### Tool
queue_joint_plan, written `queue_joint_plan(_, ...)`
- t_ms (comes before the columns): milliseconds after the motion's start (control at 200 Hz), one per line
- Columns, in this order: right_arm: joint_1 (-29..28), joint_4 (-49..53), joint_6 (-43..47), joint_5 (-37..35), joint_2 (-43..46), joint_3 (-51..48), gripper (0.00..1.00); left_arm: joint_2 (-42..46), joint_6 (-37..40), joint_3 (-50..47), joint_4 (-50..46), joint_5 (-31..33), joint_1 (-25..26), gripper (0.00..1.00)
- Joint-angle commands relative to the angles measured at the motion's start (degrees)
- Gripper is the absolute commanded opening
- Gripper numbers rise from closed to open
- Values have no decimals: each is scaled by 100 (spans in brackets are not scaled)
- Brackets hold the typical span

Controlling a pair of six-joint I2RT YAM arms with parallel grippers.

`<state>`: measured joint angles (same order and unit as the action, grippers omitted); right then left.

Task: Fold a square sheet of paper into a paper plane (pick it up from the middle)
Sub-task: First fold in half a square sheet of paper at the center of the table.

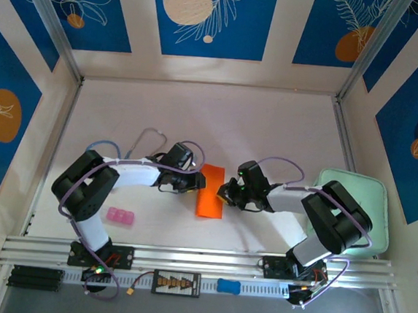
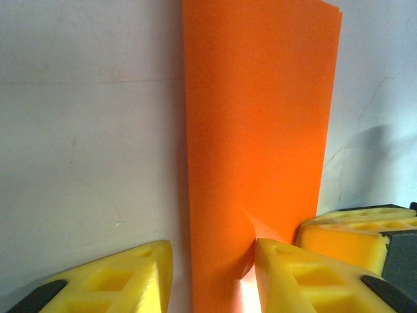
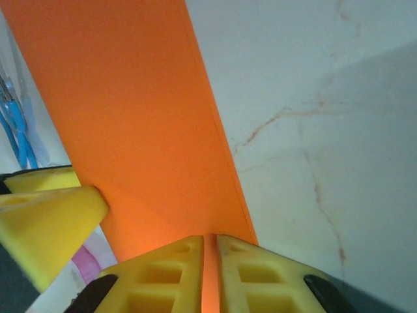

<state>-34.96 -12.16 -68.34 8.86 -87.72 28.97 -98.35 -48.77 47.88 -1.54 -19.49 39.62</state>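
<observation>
**Orange Strip Flanked by Two Grippers**

The square sheet of paper [image 1: 211, 192] lies flat on the white table [image 1: 270, 132]. It is folded down to a long, narrow orange strip, well to the left of the pale green tray [image 1: 372, 194]. In the left wrist view its layered edges show at the end farthest from the camera.

On the strip's tray-side edge comes the right gripper [image 3: 210, 251]. Its yellow fingers [image 3: 163, 277] are almost together, with only a sliver of orange in the slit between them. They are opening, not pinching the paper's edge.

On the side away from the tray sits the left gripper [image 2: 214, 253], jaws apart and straddling the strip. One finger [image 2: 306, 277] touches the paper, which curls up slightly against it. The other finger stands just beside the opposite edge, a thin line of table between them. There is no clamp here; the paper simply lies between the pads.

The two grippers are close. In the left wrist view a yellow finger of the right gripper sits just beside the finger that touches the paper.

Farther from the tray, beyond the left arm, a small pink block [image 1: 119, 217] rests on the table, well apart from the paper.
</observation>
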Motion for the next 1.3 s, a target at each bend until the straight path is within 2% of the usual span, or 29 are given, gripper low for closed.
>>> queue_joint_plan(0, 98, 872, 492, -270, 471, 95, 16, -187, 137, 70, -66, -66, 96, 39)
queue_joint_plan(160, 313, 1721, 1063, -901, 1501, 44, 21, -211, 206, 139, -320, 57, 95, 39)
queue_joint_plan(420, 846, 1888, 1300, -472, 2472, -386, 24, -326, 293, 315, -539, 126, 114, 38)
queue_joint_plan(790, 945, 1850, 1279, -220, 2245, -383, 25, -506, 555, 673, -1447, 669, 185, 38)
queue_joint_plan(1295, 932, 1755, 1257, -106, 2063, -374, 25, -694, 353, 769, -1479, 704, 220, 38)
